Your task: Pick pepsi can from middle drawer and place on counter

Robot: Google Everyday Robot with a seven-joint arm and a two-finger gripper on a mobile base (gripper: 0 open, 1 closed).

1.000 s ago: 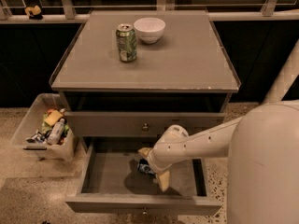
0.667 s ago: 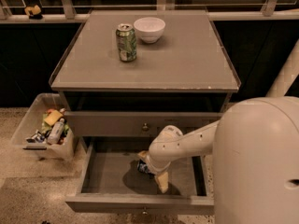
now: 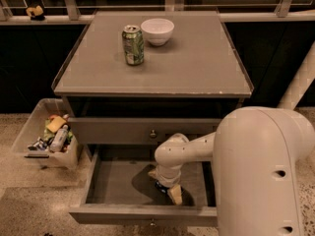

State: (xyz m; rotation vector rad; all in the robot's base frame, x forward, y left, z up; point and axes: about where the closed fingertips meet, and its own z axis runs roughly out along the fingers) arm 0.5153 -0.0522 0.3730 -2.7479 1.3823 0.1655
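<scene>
The middle drawer [image 3: 142, 214] is pulled open below the cabinet. My gripper [image 3: 165, 184] reaches down into it, right of the middle of the drawer floor. Its tan fingertips [image 3: 175, 195] stand on either side of the pepsi can [image 3: 161, 186], a small dark can mostly hidden by the wrist. The gripper is open around the can, which is low in the drawer. The counter [image 3: 192, 68] is the broad grey top above.
A green-patterned can [image 3: 133, 44] and a white bowl [image 3: 157, 31] stand near the middle of the counter. The upper drawer front [image 3: 113, 130] is shut. A clear bin of snacks [image 3: 29, 132] sits on the floor at the left. My arm's bulky white body [image 3: 266, 171] fills the lower right.
My arm's white body has swung further into view at the lower right. The gripper has stayed in the drawer around the pepsi can, shifting only slightly.
</scene>
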